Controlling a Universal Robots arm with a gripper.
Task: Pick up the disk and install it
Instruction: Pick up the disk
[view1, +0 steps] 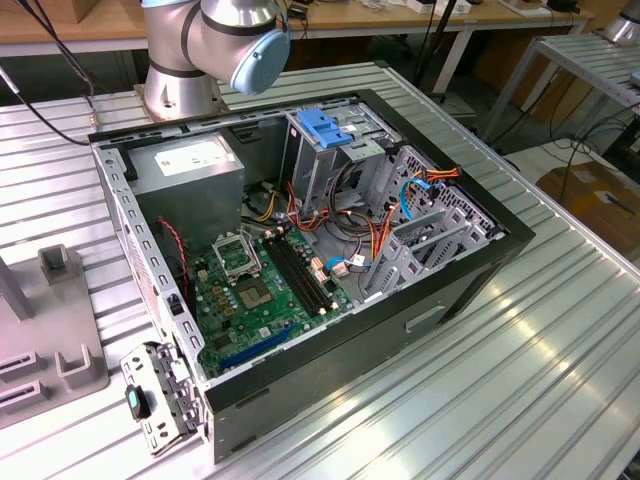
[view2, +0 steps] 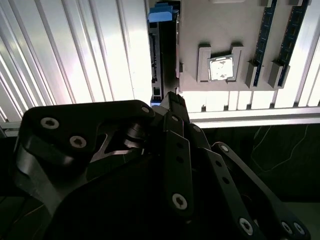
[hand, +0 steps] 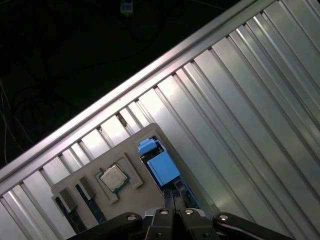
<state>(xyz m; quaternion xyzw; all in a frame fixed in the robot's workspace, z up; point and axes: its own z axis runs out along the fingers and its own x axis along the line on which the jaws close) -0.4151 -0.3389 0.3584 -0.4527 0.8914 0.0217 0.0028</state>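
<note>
In a slot at the edge of the grey fixture tray (view2: 220, 30), on the ribbed bench (view2: 75, 50): the disk (view2: 161, 55), stood on edge, its blue frame end turned away from the gripper (view2: 170, 100).

Handling, as judged: a rigid, metal-cased unit, fairly heavy for its bulk. The faces are smooth and liable to slip under a light hold. The contents are shock-sensitive, so knocks and drops are to be avoided. Hold is best taken across the thickness, on the two broad flat faces near the middle of the exposed edge, and the connector end is best left alone.

Jaws: held above the disk, in line with its length. They are closed on nothing.

Arm: the wrist is carried over the tray and pointed down at the bench. In the exterior view the arm's shoulder (view1: 215, 40) is seen behind the open computer case (view1: 330, 250).
</note>
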